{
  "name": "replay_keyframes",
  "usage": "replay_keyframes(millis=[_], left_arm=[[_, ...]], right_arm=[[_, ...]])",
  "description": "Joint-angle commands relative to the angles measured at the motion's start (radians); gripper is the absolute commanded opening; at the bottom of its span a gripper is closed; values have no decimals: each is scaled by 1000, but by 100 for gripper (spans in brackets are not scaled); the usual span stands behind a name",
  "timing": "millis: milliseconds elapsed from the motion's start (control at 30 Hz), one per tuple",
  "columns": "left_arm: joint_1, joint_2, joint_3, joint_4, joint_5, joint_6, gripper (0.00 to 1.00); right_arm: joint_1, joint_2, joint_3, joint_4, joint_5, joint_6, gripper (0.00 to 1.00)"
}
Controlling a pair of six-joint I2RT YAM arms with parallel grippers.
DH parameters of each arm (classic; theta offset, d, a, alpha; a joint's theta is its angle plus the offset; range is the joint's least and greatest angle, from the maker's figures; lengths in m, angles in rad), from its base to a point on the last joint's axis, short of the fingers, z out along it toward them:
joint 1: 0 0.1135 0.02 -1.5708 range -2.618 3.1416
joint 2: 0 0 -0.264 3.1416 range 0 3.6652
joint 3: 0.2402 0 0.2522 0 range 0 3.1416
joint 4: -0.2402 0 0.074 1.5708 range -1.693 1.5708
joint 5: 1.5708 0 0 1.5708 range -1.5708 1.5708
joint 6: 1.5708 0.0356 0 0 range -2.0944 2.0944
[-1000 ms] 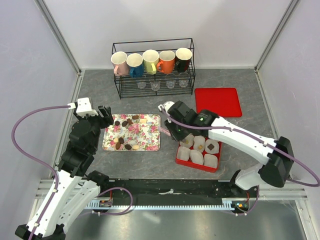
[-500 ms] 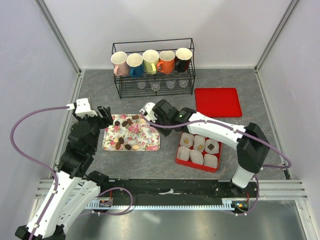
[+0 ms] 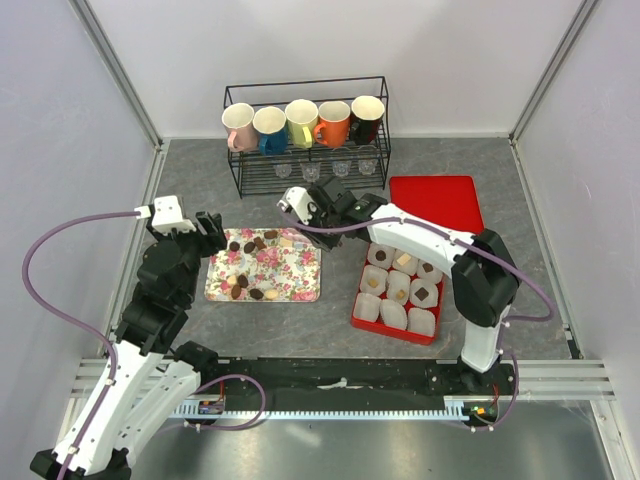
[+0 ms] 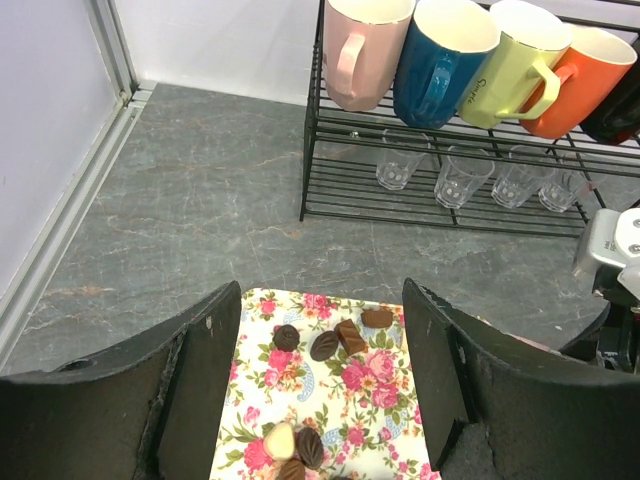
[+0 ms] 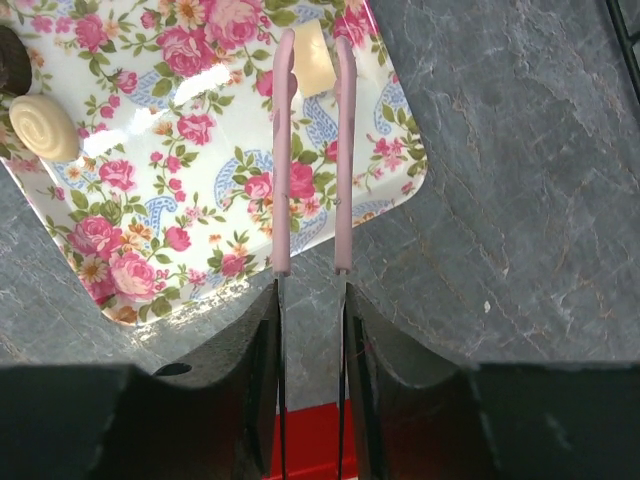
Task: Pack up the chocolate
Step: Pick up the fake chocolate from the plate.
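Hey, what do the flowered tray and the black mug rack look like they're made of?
Flowered tray: likely glazed ceramic or melamine, glossy; light glares off its printed surface. Black mug rack: thin metal wire, probably coated, with a dull black finish.

Five mugs (image 3: 301,122), four glasses (image 3: 311,172), nine paper cups (image 3: 393,314), one floral tray (image 3: 295,270), chocolates (image 3: 249,247) uncounted

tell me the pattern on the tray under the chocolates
The tray is white with pink roses and blue swirls, clearest in the right wrist view.
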Motion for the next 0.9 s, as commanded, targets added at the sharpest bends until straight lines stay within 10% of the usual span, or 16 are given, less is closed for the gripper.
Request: replay_keyframes(millis=[0, 867], left_arm=[[8, 10, 2, 20, 2, -25, 72], [14, 22, 0, 20, 5, -20, 72]], right_arm=[[-11, 36, 64, 24, -62, -69, 36], [-37, 168, 150, -42, -140, -153, 47]])
